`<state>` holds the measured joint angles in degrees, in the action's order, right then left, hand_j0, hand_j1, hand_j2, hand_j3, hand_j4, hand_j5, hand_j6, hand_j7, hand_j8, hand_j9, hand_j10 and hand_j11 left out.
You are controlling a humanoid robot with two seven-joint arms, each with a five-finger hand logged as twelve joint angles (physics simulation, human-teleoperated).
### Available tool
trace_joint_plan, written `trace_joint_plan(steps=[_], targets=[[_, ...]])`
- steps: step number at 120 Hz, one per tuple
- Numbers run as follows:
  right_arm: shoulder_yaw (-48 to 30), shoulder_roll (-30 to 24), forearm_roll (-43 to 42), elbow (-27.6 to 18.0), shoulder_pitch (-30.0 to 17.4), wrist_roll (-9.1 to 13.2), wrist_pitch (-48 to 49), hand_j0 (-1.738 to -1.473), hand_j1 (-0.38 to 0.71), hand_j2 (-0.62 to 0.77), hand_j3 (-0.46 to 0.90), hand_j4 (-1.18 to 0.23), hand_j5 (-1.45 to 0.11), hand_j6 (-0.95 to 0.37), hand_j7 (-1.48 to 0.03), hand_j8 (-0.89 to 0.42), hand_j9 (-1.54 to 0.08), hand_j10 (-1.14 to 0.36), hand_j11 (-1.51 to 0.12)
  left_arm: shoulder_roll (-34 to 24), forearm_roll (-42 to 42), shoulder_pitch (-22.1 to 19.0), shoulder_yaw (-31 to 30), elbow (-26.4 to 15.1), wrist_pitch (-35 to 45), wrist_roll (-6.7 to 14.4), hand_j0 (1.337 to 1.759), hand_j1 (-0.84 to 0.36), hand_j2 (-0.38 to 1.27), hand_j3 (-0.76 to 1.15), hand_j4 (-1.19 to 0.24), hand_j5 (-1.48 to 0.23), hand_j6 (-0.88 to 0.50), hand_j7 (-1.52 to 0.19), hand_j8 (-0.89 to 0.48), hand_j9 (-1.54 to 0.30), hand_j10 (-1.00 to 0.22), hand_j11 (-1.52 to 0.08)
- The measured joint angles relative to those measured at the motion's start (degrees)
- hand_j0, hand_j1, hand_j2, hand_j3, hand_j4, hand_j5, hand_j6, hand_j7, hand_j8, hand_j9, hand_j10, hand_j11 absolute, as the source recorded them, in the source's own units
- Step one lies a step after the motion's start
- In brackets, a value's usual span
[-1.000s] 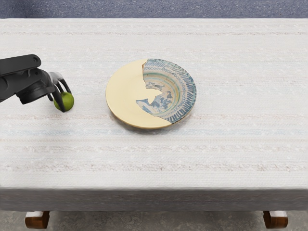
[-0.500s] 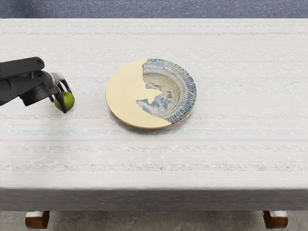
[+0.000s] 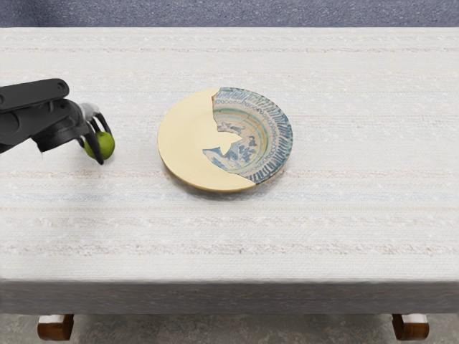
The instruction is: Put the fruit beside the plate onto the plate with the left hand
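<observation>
The left robot hand [image 3: 84, 133] reaches in from the left edge and is clenched around 1 small green fruit [image 3: 102, 145], gripping it at its tip. The fruit looks round, so its long axis and the way it points cannot be told. It sits left of the plate [image 3: 185, 136], apart from it, low over the pale counter [image 3: 287, 222]; whether it touches the surface cannot be told. The plate lies flat, plain cream on its left part, with a blue-and-white pattern on its right.
</observation>
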<state>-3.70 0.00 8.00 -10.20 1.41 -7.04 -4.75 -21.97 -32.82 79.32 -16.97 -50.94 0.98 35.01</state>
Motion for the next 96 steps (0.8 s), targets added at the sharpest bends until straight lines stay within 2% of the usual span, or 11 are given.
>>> trace_joint_plan(steps=[23, 35, 46, 55, 68, 73, 77, 84, 96], targets=[[0.0, 0.0, 0.0, 0.0, 0.1, 0.0, 0.0, -1.658, -0.31, -0.01, 0.00, -0.04, -0.05, -0.04, -0.05, -0.04, -0.05, -0.03, -0.05, 0.0, 0.6, 4.7, 0.0, -0.7, -2.2, 0.0, 1.652, -0.19, 0.39, 0.00, -0.55, -0.93, -0.43, -0.92, -0.48, -0.93, -0.68, -0.93], [0.0, 0.0, 0.0, 0.0, 0.3, 0.0, 0.0, -1.658, -0.31, -0.01, 0.00, -0.04, -0.05, -0.04, -0.05, -0.03, -0.05, -0.03, -0.05, -0.1, 1.0, 7.1, -0.1, -1.9, -2.8, 0.0, 1.653, -0.17, 0.30, 0.00, -0.55, -0.93, -0.43, -0.92, -0.48, -0.93, -0.68, -0.93], [0.0, 0.0, 0.0, 0.0, 0.3, 0.0, 0.0, -1.658, -0.31, -0.01, 0.00, -0.04, -0.05, -0.04, -0.05, -0.03, -0.05, -0.03, -0.05, 0.0, 2.3, 9.8, -0.1, -3.0, -3.6, 0.0, 1.653, -0.18, 0.34, 0.00, -0.54, -0.94, -0.42, -0.92, -0.48, -0.92, -0.69, -0.92], [0.0, 0.0, 0.0, 0.0, 0.3, 0.0, 0.0, -1.658, -0.31, -0.01, 0.00, -0.03, -0.05, -0.04, -0.05, -0.03, -0.05, -0.03, -0.05, 0.0, 3.9, 12.0, -0.2, -4.3, -3.9, 0.0, 1.653, -0.17, 0.29, 0.00, -0.54, -0.94, -0.43, -0.92, -0.47, -0.92, -0.69, -0.92], [0.0, 0.0, 0.0, 0.0, 0.3, 0.0, 0.0, -1.658, -0.31, -0.01, 0.00, -0.03, -0.05, -0.04, -0.05, -0.03, -0.05, -0.03, -0.05, 0.3, 7.2, 15.6, -0.7, -6.6, -4.2, 0.0, 1.654, -0.21, 0.42, 0.00, -0.55, -0.95, -0.42, -0.91, -0.48, -0.92, -0.69, -0.92], [0.0, 0.0, 0.0, 0.0, 0.3, 0.0, 0.0, -1.658, -0.31, -0.01, 0.00, -0.04, -0.05, -0.04, -0.05, -0.03, -0.05, -0.03, -0.05, 0.8, 8.3, 16.2, -0.8, -7.3, -4.2, 0.0, 1.654, -0.22, 0.44, 0.00, -0.55, -0.95, -0.42, -0.90, -0.47, -0.92, -0.69, -0.92], [0.0, 0.0, 0.0, 0.0, 0.3, 0.0, 0.0, -1.658, -0.31, -0.01, 0.00, -0.04, -0.05, -0.04, -0.05, -0.03, -0.05, -0.03, -0.05, 1.9, 9.2, 16.5, -0.9, -7.8, -4.2, 0.0, 1.654, -0.19, 0.37, 0.00, -0.55, -0.95, -0.42, -0.90, -0.47, -0.92, -0.69, -0.92], [0.0, 0.0, 0.0, 0.0, 0.3, 0.0, 0.0, -1.658, -0.31, -0.01, 0.00, -0.04, -0.05, -0.04, -0.05, -0.03, -0.05, -0.03, -0.05, 4.1, 10.5, 16.9, -0.9, -8.3, -4.2, 0.0, 1.655, -0.23, 0.46, 0.00, -0.56, -0.96, -0.43, -0.90, -0.46, -0.92, -0.69, -0.92], [0.0, 0.0, 0.0, 0.0, 0.4, 0.0, 0.0, -1.658, -0.31, -0.01, 0.00, -0.03, -0.05, -0.04, -0.05, -0.03, -0.05, -0.03, -0.05, 6.3, 12.3, 17.3, -1.0, -8.7, -4.2, 0.0, 1.655, -0.23, 0.44, 0.00, -0.54, -0.96, -0.41, -0.91, -0.46, -0.92, -0.69, -0.92]])
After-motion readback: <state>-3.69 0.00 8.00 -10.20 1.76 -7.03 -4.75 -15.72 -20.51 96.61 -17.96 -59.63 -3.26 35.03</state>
